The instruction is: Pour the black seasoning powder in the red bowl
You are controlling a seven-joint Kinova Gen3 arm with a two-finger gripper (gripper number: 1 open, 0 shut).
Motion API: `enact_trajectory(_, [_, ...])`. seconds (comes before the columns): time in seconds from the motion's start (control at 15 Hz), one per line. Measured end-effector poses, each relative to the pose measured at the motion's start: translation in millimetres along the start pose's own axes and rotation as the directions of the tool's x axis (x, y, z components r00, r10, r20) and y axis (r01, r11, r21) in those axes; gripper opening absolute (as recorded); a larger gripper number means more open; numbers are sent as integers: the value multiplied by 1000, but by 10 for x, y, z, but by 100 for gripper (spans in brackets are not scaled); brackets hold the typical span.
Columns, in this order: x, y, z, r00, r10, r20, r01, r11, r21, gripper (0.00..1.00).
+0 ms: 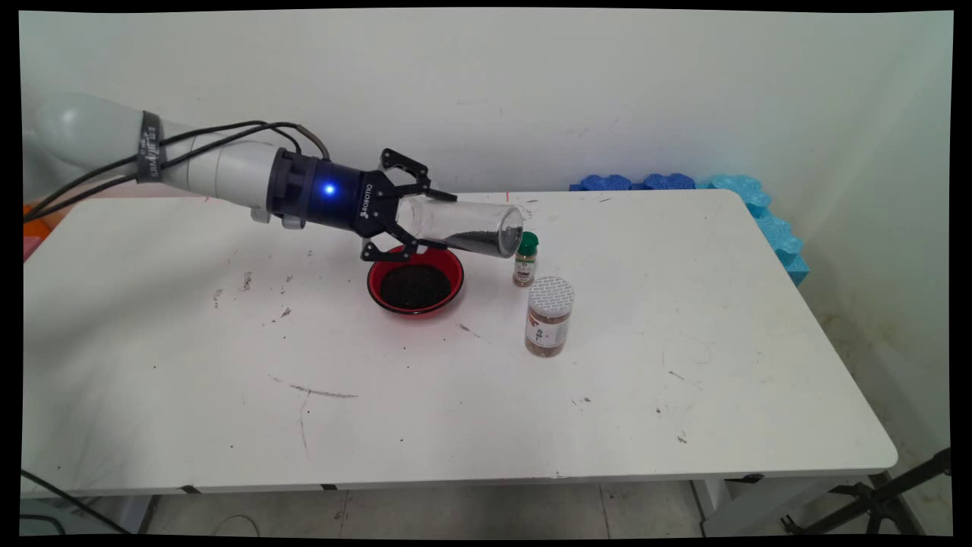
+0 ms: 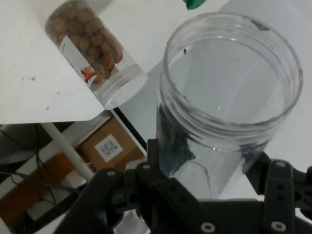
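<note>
The white arm (image 1: 220, 163) reaches in from the left, nearly level and tipped slightly downward, with black cables running along it. Its black gripper (image 1: 414, 216) points to the right above the table, both fingers (image 1: 406, 169) clamped on a load held almost sideways.

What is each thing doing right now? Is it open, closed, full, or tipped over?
gripper: shut on clear jar.
clear jar: lidless, held nearly on its side above the table, dark grains along its lower side.
red bowl: upright, holds dark grains.
green-capped bottle: upright, capped.
white-lidded jar: upright, lidded, brown contents.
</note>
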Motion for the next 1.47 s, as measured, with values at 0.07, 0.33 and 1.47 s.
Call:
enact_trajectory(0.07, [2, 1, 4, 1000, -14, 1, 14, 1000, -3, 0])
enact_trajectory(0.33, [15, 1, 26, 994, -108, 4, 108, 994, -21, 0])
enact_trajectory(1.47, [1, -55, 40, 943, -331, 22, 332, 942, -52, 0])
